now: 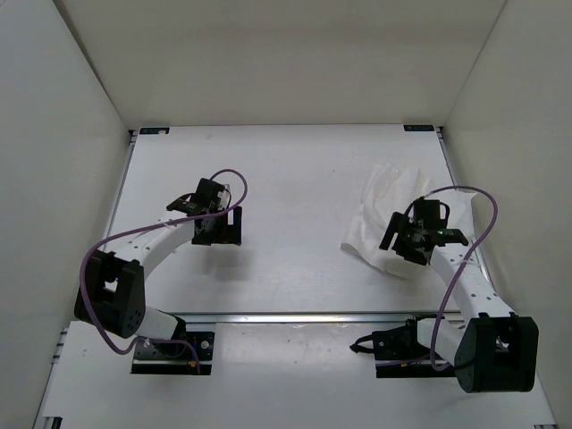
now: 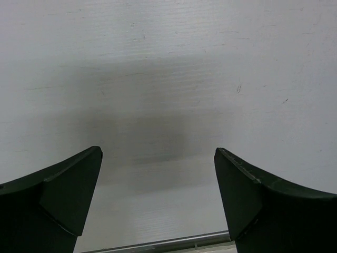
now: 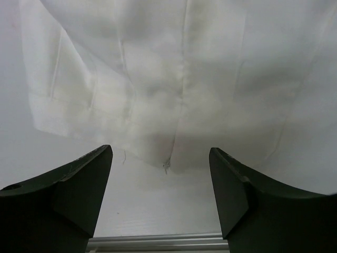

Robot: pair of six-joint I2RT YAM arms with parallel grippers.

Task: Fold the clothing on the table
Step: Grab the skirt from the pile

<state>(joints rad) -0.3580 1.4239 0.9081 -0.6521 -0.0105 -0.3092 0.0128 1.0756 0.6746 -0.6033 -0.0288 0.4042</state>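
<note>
- My desk is the largest thing here: matte white and flat, with a thin metal rim.
- The clothing lies loosely rumpled toward the desk's 3 o'clock side. It rests on the surface and nothing grips it.
- My right tool hangs over the clothing's 7 o'clock part. It is released, with the jaws apart and nothing between them. In its own wrist view the fabric's near edge sits at 12 o'clock, just past the fingertips.
- My left tool is released at its widest. It hovers over bare desk toward 9 o'clock, well apart from the clothing.
</note>
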